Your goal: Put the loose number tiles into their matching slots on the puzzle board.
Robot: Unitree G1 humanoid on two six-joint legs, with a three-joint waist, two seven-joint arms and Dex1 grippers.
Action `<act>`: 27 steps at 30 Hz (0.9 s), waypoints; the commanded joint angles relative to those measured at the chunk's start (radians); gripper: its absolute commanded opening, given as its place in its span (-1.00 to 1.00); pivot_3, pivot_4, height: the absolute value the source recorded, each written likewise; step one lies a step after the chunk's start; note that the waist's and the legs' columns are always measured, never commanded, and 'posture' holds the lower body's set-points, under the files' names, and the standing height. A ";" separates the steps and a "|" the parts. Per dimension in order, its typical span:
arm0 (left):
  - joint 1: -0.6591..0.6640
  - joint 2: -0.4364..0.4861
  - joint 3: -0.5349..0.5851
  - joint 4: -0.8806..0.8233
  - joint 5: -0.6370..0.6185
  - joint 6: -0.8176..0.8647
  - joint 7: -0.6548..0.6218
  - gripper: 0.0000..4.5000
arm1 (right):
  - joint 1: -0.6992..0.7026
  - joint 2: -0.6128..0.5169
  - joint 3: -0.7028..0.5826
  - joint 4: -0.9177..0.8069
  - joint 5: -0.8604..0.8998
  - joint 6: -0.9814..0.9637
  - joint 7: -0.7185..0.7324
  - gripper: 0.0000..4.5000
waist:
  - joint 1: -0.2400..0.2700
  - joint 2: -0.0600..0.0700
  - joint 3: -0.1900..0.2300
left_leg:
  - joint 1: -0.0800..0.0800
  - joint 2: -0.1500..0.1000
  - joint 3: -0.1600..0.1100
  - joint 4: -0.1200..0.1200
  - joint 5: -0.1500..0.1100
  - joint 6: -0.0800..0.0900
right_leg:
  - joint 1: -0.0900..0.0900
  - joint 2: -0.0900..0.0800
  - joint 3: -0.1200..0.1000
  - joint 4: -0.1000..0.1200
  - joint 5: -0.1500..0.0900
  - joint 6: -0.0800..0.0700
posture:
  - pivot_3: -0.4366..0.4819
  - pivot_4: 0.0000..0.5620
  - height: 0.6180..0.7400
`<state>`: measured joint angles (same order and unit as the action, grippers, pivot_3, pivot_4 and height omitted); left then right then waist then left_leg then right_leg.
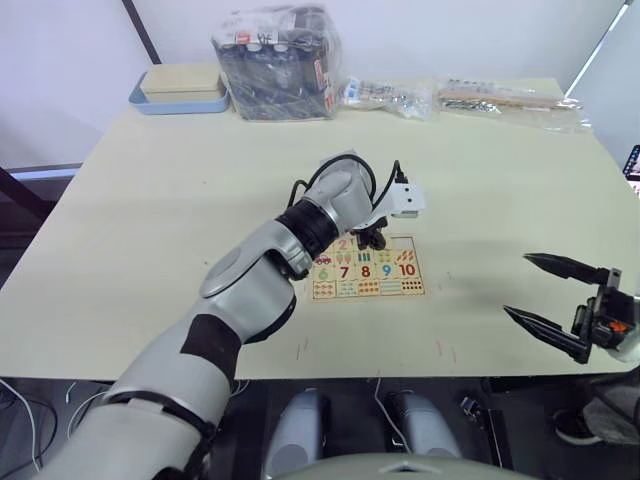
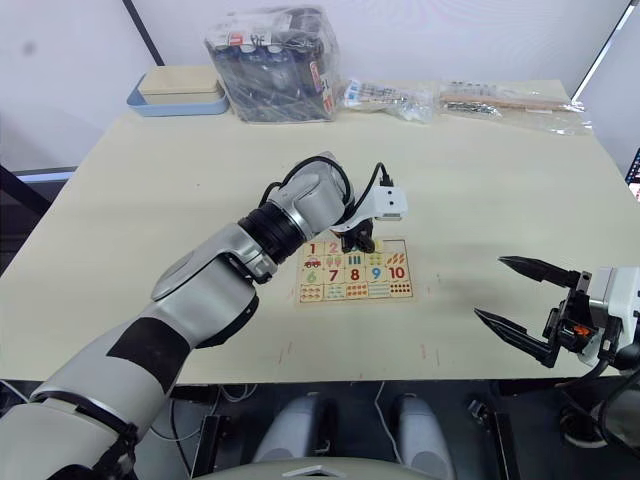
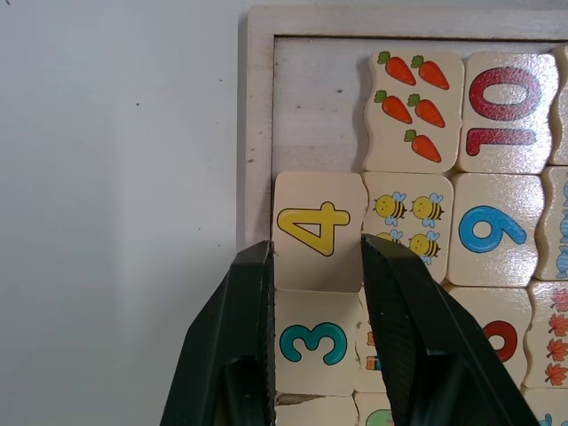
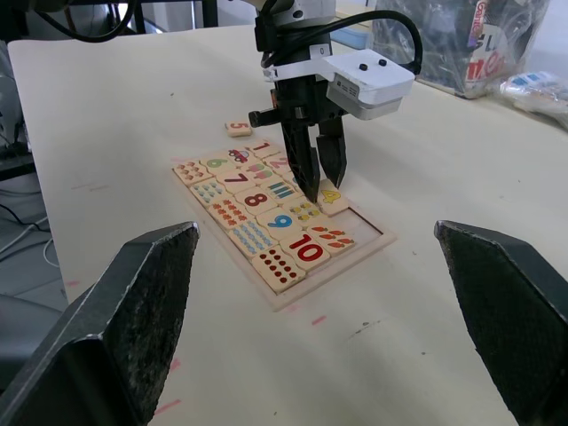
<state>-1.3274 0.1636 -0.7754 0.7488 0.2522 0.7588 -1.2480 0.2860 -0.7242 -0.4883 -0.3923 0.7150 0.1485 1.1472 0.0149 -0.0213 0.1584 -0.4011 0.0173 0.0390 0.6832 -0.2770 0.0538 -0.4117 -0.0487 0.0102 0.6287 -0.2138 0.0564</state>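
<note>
while the left gripper (image 3: 315, 257) fingers pinch the stiff, light 4 tile (image 3: 318, 229) by its side edges over the puzzle board (image 1: 366, 270), the right gripper (image 1: 545, 292) hangs open.

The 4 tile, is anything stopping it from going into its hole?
Nothing visible blocks it. The left gripper holds the yellow 4 tile right at the puzzle board, next to the 3 tile; the bare slot beyond it stays free.

We see the puzzle board (image 4: 282, 297) flat on the tabletop (image 4: 106, 124); the yellow 4 tile (image 3: 318, 229) tilts over its slot, the corner slot (image 3: 315, 106) beside it bare, a 5 tile (image 4: 238, 128) loose nearby.
</note>
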 commanded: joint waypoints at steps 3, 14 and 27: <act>0.002 -0.015 0.030 0.005 0.008 -0.011 0.001 -0.59 | 0.003 -0.003 -0.036 -0.026 0.017 -0.008 -0.005 1.00 | 0.000 0.000 0.000 | 0.000 0.000 0.000 0.000 0.000 0.000 | 0.000 0.000 0.000 0.000 0.000 0.000 | -0.05 -0.47 1.00; 0.006 -0.017 0.032 0.003 0.017 -0.012 -0.012 -0.59 | 0.010 -0.004 -0.037 -0.033 0.020 -0.006 -0.009 1.00 | 0.000 0.000 0.000 | 0.000 0.000 0.000 0.000 0.000 0.000 | 0.000 0.000 0.001 0.000 0.000 0.000 | -0.05 -0.47 1.00; 0.010 -0.010 0.034 -0.011 0.029 -0.010 -0.027 -0.59 | 0.009 -0.003 -0.033 -0.038 0.023 -0.005 -0.014 1.00 | 0.000 0.000 0.000 | 0.000 0.000 0.000 0.000 0.000 0.000 | 0.000 0.000 0.002 0.000 0.000 0.000 | -0.05 -0.47 1.00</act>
<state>-1.3230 0.1530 -0.7555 0.7588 0.2724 0.7507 -1.2634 0.2966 -0.7239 -0.4883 -0.3960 0.7155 0.1489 1.1353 0.0147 -0.0211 0.1582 -0.4009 0.0170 0.0394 0.6837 -0.2772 0.0541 -0.4115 -0.0483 0.0118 0.6287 -0.2135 0.0567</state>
